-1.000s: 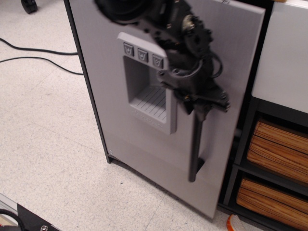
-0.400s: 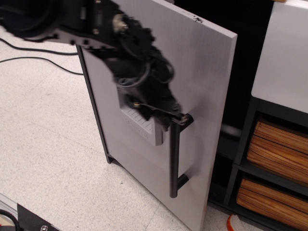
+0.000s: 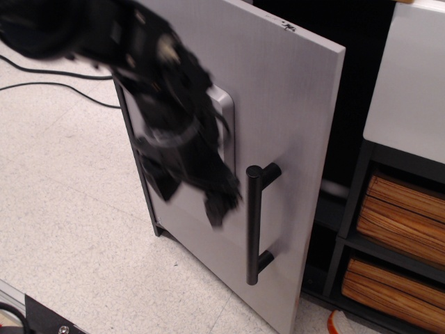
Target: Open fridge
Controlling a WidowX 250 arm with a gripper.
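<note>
Fridge (image 3: pixel 292 118) standing on the floor at centre, its tall light-grey door swung well out from the dark frame, so that a black gap shows along the door's right edge. One second earlier the door lay nearly flush with the frame and the gripper (image 3: pixel 217 209) sat on the top of the handle (image 3: pixel 253 223); at 0.4 s ago the door was already at about its present angle, with the gripper at the handle's upper bracket. Now the gripper has left the handle and hangs just to its left, apart from the bar, in front of the door's lower half (motion blur smears the fingertips, so whether the fingers are apart or together cannot be told). The arm covers most of the moulded dispenser (image 3: pixel 226 125), of which only the right rim shows.

Interpretation: the pull appears complete and the release made; the door holds its angle unaided, and the task reads as not yet done.

To the right stand the white unit (image 3: pixel 410 83) and its wooden-slat drawers (image 3: pixel 403 209). At far left, cables (image 3: pixel 55 78) cross the floor (image 3: pixel 69 209).
</note>
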